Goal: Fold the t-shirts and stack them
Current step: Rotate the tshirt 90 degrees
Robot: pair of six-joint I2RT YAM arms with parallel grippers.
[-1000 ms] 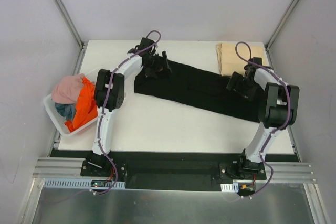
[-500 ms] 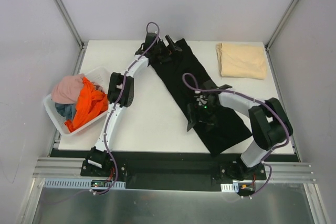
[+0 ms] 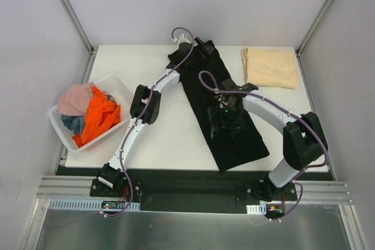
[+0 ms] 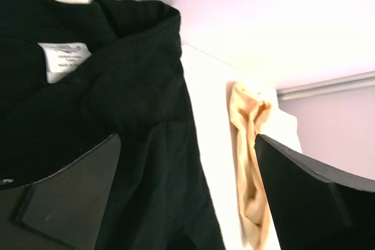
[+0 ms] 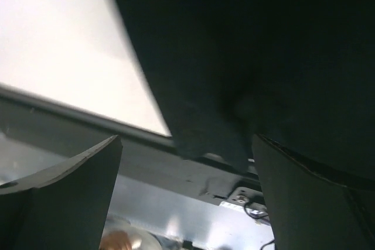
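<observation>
Near end of the black t-shirt (image 3: 233, 141) has swung slightly left on the table (image 3: 164, 139).
Five soft t-shirts. The black one is a long strip; the bent right arm's gripper (image 5: 186, 139) is spread wide over its middle. Pink (image 3: 75, 99), orange (image 3: 99, 115) and grey-blue (image 3: 73, 124) ones lie crumpled in one plastic basket (image 3: 55, 122). A tan one (image 3: 270, 67) lies folded far right. The outstretched left arm's gripper (image 4: 187, 137) is wide at the far end.

The long black cloth t-shirt (image 3: 241, 144) lies on the white desk (image 3: 158, 139), its far end at the left claw (image 3: 201, 47) and its middle below the right claw (image 3: 222, 125). A folded tan cloth t-shirt (image 3: 270, 67) lies right of the left claw, behind the right claw. Well left of both, a white plastic basket (image 3: 125, 91) holds the pink (image 3: 75, 99), orange (image 3: 99, 115) and grey-blue (image 3: 73, 124) tees.
</observation>
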